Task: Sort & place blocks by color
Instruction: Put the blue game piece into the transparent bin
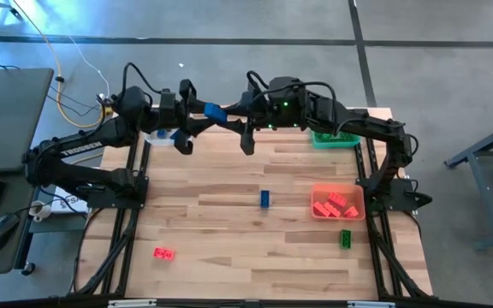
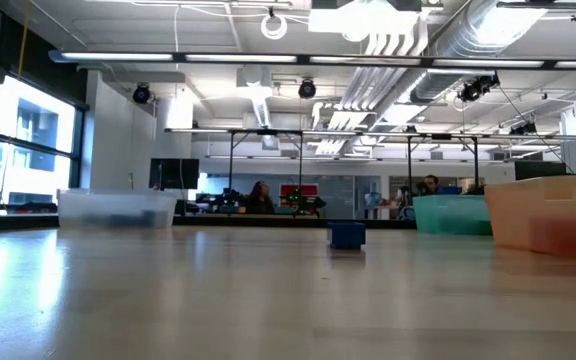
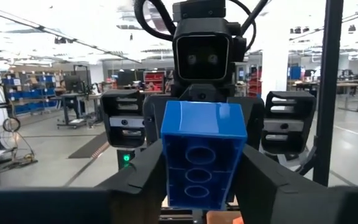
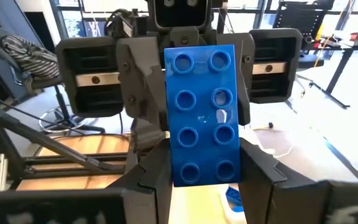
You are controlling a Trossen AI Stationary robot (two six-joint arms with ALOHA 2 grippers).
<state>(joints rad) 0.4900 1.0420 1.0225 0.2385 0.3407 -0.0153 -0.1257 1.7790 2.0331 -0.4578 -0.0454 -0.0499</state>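
- Both grippers meet in the air over the table's [image 1: 229,257] far edge: the left gripper [image 1: 197,117] and the right gripper [image 1: 234,115] are each clamped on the same blue block [image 1: 213,111], so it is pinched from both sides at once.
- Risk, as I judge it: this looks like a hand-over, and if one arm pulls away before the other lets go, the block could twist out and drop to the table or off its far edge; releasing too soon would drop it too.
- Held block's long axis stands roughly upright, across the line between the grippers; its studded face [image 4: 202,112] shows to the right wrist view, its hollow underside [image 3: 201,155] to the left wrist view.
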